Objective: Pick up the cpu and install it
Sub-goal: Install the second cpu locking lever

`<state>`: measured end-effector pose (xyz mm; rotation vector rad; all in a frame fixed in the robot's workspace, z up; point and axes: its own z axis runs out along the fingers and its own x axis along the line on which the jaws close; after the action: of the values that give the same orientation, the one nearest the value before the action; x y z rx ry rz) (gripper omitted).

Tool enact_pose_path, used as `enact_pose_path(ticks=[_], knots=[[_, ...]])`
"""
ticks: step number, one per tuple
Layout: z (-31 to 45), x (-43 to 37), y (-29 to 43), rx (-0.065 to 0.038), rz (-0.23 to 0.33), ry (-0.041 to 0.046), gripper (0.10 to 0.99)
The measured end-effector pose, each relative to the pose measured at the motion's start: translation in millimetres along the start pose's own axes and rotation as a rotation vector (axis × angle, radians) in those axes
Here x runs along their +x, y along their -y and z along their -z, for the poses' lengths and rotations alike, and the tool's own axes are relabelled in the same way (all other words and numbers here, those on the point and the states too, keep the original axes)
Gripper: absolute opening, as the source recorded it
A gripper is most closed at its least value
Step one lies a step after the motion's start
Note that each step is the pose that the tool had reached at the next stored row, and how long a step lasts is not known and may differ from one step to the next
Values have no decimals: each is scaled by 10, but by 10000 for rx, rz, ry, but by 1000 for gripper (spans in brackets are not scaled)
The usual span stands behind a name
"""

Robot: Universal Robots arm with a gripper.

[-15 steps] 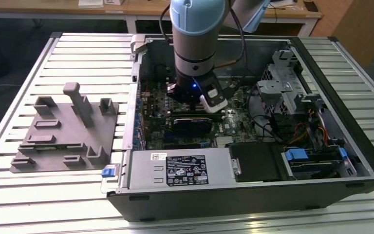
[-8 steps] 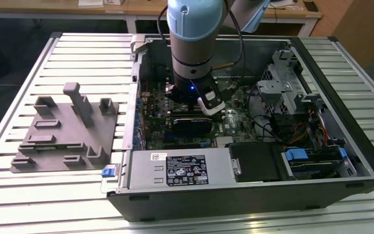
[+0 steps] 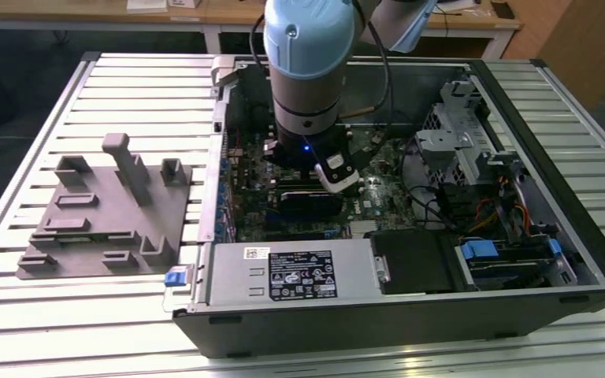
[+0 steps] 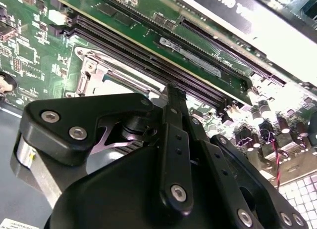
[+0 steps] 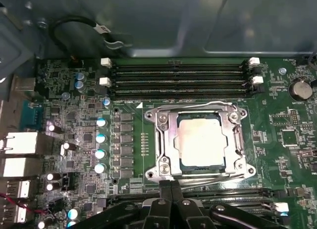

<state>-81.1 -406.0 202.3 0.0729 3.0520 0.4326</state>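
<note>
On the table's left side sits the grey fixture, bare. My gripper hangs inside the open computer case, fingers pressed together and holding nothing, just beside the socket frame. The cpu already lies flat within that frame, seated squarely on the motherboard, I judge.
</note>
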Motion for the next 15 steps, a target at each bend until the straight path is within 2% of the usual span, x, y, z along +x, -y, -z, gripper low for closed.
enact_pose_path(ticks=[7, 9, 13, 15], knots=[[-23, 41, 56, -419, -19, -18, 106], [-35, 46, 69, -497, -21, -24, 106], [-65, 49, 82, -575, -35, -53, 106], [-68, 58, 83, -728, -42, -59, 106]])
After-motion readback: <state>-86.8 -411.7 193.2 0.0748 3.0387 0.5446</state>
